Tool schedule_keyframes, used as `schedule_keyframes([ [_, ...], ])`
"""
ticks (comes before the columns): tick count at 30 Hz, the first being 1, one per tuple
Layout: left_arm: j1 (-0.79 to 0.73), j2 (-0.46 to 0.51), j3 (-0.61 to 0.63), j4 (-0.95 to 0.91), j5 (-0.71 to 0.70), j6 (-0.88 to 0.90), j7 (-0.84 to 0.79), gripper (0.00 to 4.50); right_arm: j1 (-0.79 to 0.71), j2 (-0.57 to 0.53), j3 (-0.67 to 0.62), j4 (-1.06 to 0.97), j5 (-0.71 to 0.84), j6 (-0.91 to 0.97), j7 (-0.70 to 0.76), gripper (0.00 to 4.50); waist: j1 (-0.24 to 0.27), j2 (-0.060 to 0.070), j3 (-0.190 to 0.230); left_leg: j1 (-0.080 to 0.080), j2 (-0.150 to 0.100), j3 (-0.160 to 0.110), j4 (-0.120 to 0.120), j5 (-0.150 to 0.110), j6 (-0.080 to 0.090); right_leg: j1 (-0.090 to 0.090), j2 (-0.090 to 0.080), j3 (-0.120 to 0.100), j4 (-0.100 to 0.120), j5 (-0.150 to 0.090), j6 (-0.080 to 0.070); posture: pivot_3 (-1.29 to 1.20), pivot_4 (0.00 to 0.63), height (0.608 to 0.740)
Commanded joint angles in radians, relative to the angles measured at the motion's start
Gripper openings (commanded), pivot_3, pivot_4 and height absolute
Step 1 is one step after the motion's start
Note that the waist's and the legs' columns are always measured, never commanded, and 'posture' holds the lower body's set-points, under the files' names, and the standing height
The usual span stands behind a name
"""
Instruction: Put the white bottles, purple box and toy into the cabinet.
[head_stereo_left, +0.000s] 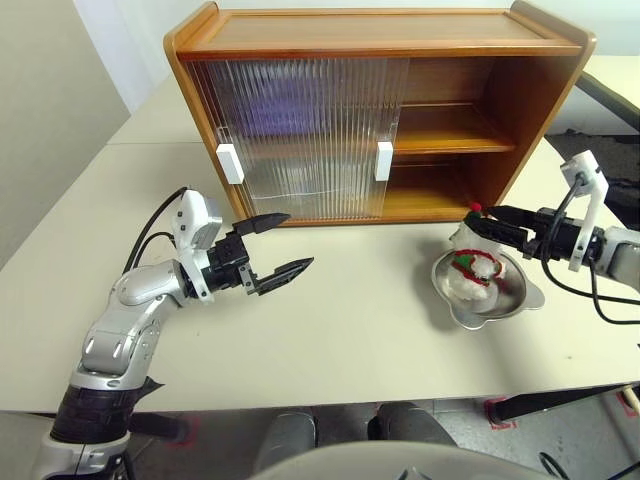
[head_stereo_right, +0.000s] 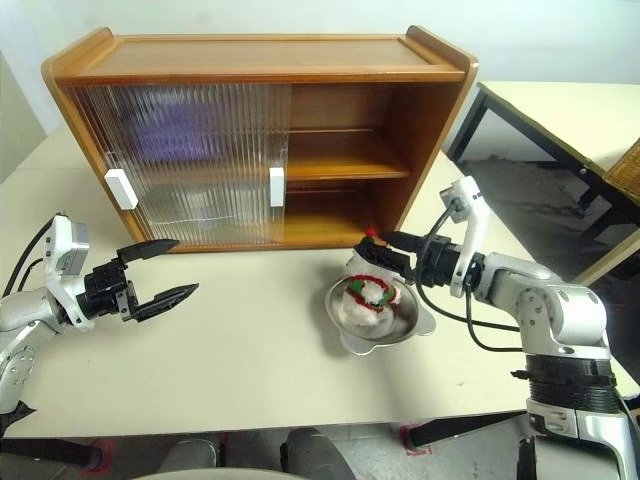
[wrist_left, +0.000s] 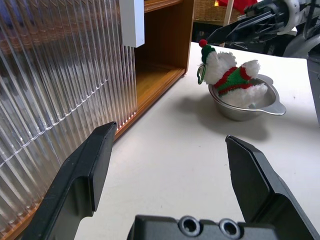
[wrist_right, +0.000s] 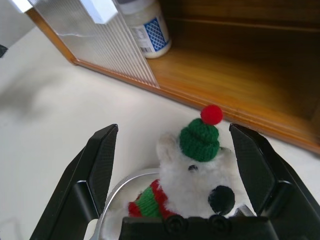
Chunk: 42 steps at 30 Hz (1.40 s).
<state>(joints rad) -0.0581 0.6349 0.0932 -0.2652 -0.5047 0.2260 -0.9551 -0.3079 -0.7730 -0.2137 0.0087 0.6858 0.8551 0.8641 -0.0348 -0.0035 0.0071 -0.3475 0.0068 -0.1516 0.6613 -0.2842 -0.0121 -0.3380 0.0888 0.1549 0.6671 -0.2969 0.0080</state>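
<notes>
I see the cabinet (head_stereo_left: 380, 110) standing at the back of the pale table (head_stereo_left: 340, 330). Both ribbed sliding doors (head_stereo_left: 300, 135) are bunched over its left half, so the right half stands open, shelf and floor exposed.

The toy (head_stereo_right: 368, 297) lies in a shiny metal dish (head_stereo_right: 412, 325) on the table, just in front of the cabinet's open right side. Green hat with a red pompom points toward the cabinet; red-and-green scarf visible across the white plush.

Right gripper (wrist_right: 182, 150): jaws spread wide, one finger on each side of the toy's head, not touching it as far as I can tell. The toy rests in the dish, not held.

Left gripper (head_stereo_left: 278, 243): jaws wide apart and empty, held above the table in front of the closed doors, well apart from the dish.

One white bottle (wrist_right: 145, 25) with a blue-printed label stands on the cabinet floor, partly behind the edge of the inner door. A purple blur shows behind the ribbed doors on the shelf; I cannot tell what it is.
</notes>
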Motion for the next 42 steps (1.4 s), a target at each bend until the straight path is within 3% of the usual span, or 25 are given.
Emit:
schedule_keyframes([
  [1, 0.0, 0.011, -0.004, 0.006, 0.017, -0.001, -0.004, 4.5, -0.002, 0.009, 0.017, 0.003, -0.01, 0.025, -0.01, 4.49, 0.0, 0.0, 0.0, 0.0, 0.0, 0.0, 0.0, 0.0, 0.0, 0.0, 0.0, 0.0, 0.0, 0.0, 0.0, -0.04, 0.0, 0.74],
  [19, -0.005, 0.009, -0.004, -0.005, 0.018, 0.005, 0.009, 4.5, 0.011, 0.036, 0.093, -0.021, -0.075, 0.017, -0.009, 4.49, 0.003, 0.0, 0.0, 0.001, 0.0, 0.0, 0.0, 0.0, 0.0, 0.001, 0.0, 0.0, 0.0, 0.0, 0.0, -0.03, 0.0, 0.74],
  [23, -0.004, 0.008, -0.005, -0.005, 0.018, 0.006, 0.011, 4.5, 0.002, 0.049, 0.08, -0.015, -0.079, 0.01, -0.017, 3.21, 0.003, 0.0, 0.0, 0.001, 0.0, -0.001, 0.0, 0.0, 0.0, 0.001, 0.0, 0.0, 0.0, 0.0, 0.0, -0.03, 0.0, 0.74],
  [28, -0.008, 0.007, -0.006, -0.001, 0.016, 0.005, 0.008, 4.5, -0.009, 0.033, 0.063, -0.005, -0.075, 0.009, -0.004, 1.24, 0.003, 0.0, 0.0, 0.001, 0.0, -0.001, 0.0, 0.0, 0.0, 0.001, 0.0, 0.0, 0.0, 0.0, 0.0, -0.04, 0.0, 0.74],
  [32, -0.013, 0.008, -0.009, -0.002, 0.0, 0.005, -0.014, 4.5, -0.018, 0.008, 0.043, 0.007, -0.064, 0.012, 0.019, 0.24, 0.004, 0.0, 0.0, 0.001, 0.0, -0.001, 0.0, 0.0, 0.0, 0.001, 0.0, 0.0, 0.0, 0.0, 0.0, -0.05, 0.0, 0.74],
  [42, -0.031, -0.004, 0.006, 0.005, -0.035, 0.019, -0.032, 4.5, -0.176, 0.021, -0.106, 0.06, 0.067, 0.095, -0.001, 0.04, 0.0, 0.001, 0.0, 0.001, 0.0, 0.0, 0.001, 0.0, 0.0, 0.001, 0.0, 0.0, 0.001, 0.001, 0.0, -0.06, 0.0, 0.74],
])
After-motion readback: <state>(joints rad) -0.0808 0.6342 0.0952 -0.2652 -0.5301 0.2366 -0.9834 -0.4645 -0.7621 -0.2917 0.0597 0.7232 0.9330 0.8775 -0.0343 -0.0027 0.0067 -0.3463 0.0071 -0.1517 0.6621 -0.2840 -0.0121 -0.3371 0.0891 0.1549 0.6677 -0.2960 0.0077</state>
